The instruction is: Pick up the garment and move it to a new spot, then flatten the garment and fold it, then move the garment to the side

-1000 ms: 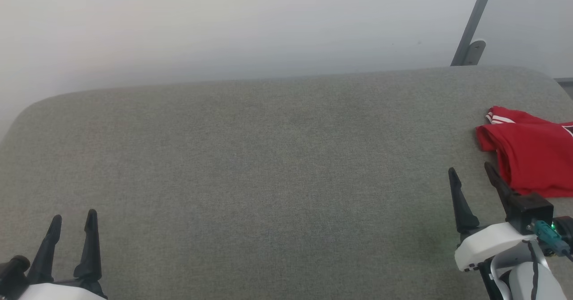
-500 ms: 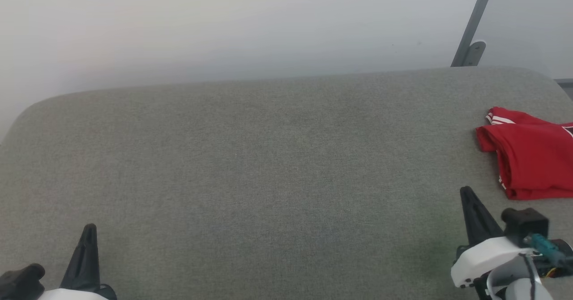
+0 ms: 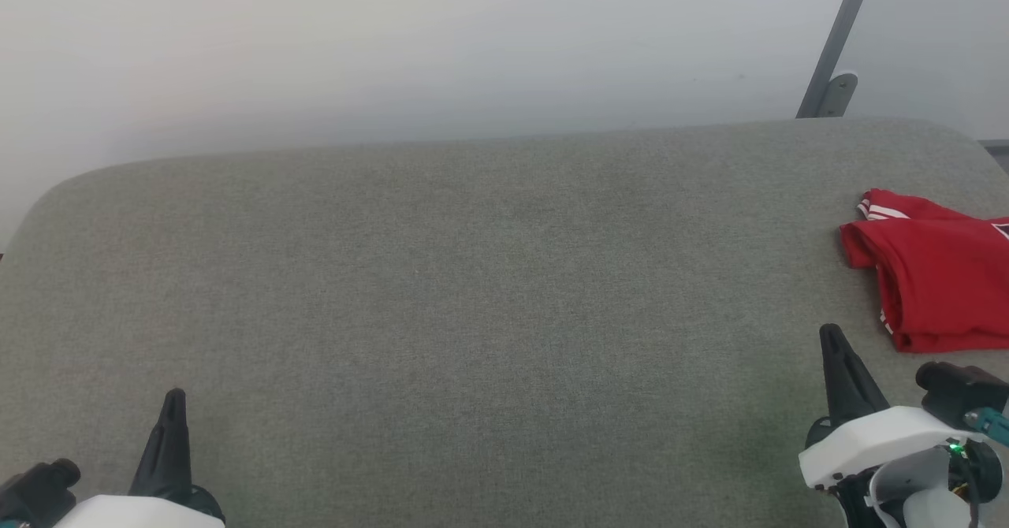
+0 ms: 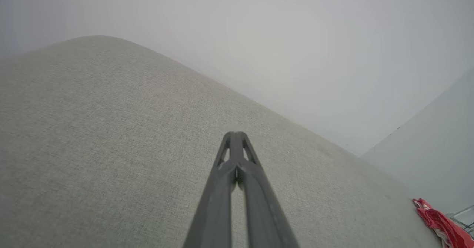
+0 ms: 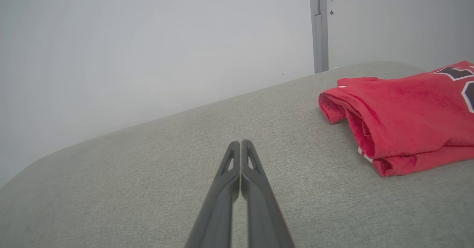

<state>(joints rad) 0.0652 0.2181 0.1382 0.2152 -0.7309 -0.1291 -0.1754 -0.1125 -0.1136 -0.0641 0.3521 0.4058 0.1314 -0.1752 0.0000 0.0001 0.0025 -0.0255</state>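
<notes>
Red garment [image 3: 938, 280] sits folded at the bench's [image 3: 473, 276] right end, just beyond the right gripper [image 3: 830, 332]. That and the left gripper [image 3: 175, 396] are pinched closed, empty. Looks soft and floppy; I'd pinch the stacked near edge.

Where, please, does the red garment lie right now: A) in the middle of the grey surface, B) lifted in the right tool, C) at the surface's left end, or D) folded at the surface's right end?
D: the garment lies folded on the grey surface at its right end, apart from the right tool, which is shut on nothing.
</notes>
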